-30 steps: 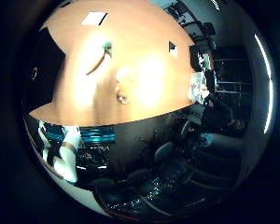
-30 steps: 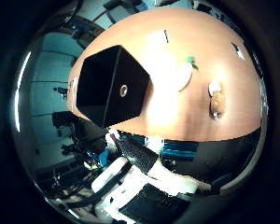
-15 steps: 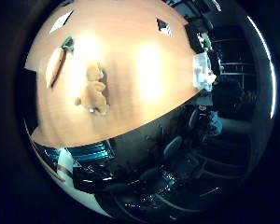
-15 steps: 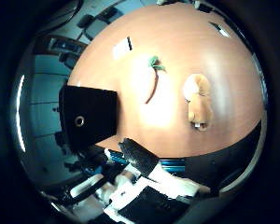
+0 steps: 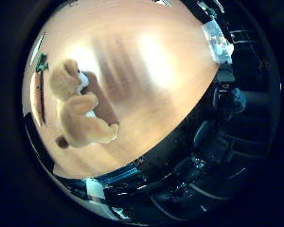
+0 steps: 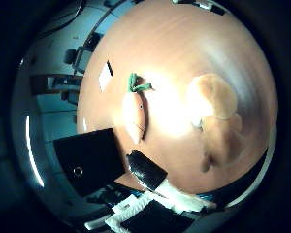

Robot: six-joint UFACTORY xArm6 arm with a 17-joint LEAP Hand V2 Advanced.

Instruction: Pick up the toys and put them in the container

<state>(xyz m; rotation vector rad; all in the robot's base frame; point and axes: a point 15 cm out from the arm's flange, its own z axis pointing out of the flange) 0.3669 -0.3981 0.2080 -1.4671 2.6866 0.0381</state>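
Observation:
A tan plush bear lies on the wooden table, large in the little finger side view and close to the palm. Beside it lies an orange toy carrot with a green top. A black container stands on the table near the carrot's tip. One black-tipped finger of my right hand reaches out over the table's edge, between the container and the bear. It holds nothing, and the hand's other fingers are out of view.
A small white card lies on the table beyond the carrot. A pale box with small items sits at the table's far edge. Dark office chairs stand on the floor past the table's edge.
The camera has come closer to the table: bear and carrot are much larger in both views. The container has shifted towards the edge of the thumb side view.

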